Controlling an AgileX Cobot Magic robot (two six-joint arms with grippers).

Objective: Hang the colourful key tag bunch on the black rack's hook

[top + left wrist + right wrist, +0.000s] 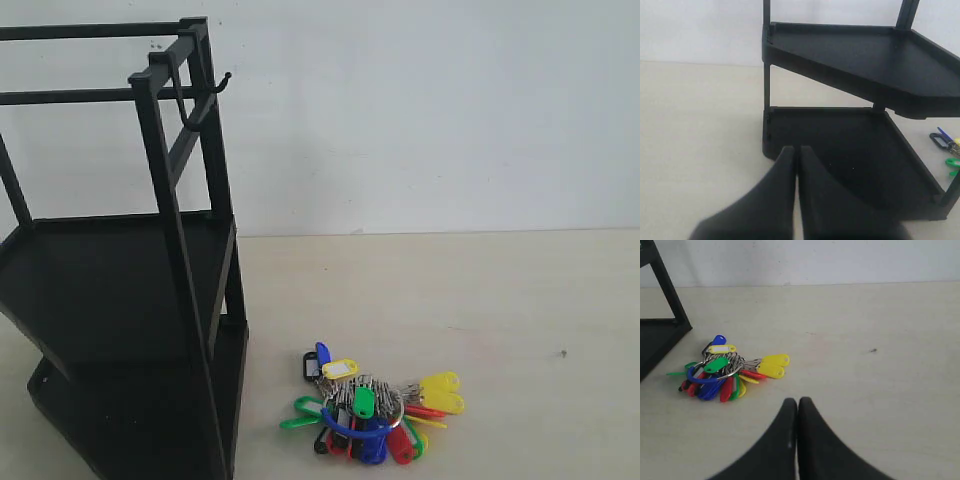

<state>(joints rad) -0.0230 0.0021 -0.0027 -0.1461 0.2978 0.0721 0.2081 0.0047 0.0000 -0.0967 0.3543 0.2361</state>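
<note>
Pale beige tabletop (520,320) runs back to a plain white wall (420,110), and the black rack (110,290) stands at one end of it. Neither arm shows in the exterior view; each gripper appears only in its own wrist view.

The right gripper (797,401) has its two dark fingers pressed flat together, tip to tip, with nothing between them. It hangs above bare table. The colourful key tag bunch (722,371) lies flat on the table ahead of this gripper and off toward the rack side, apart from the fingertips and not touched by them. Its two yellow tags (774,365) splay out on the side nearest the gripper's line, while the blue loop (702,380) and the red, green and blue tags fan out on the side toward the rack. The bunch rests near the rack's foot without touching it.

The left gripper (796,149) is likewise closed on nothing, its fingers meeting in a thin seam. Straight ahead of its tips sits the rack's lower tray (840,150), whose near corner is close to them; contact cannot be judged. The upper tray (855,55) lies higher, above the lower one. Past the rack's far post, a sliver of the bunch peeks into this view.

The hook (215,90) juts from the rack's top rail, tip turned upward, bare, well above the bunch and far from both grippers.
</note>
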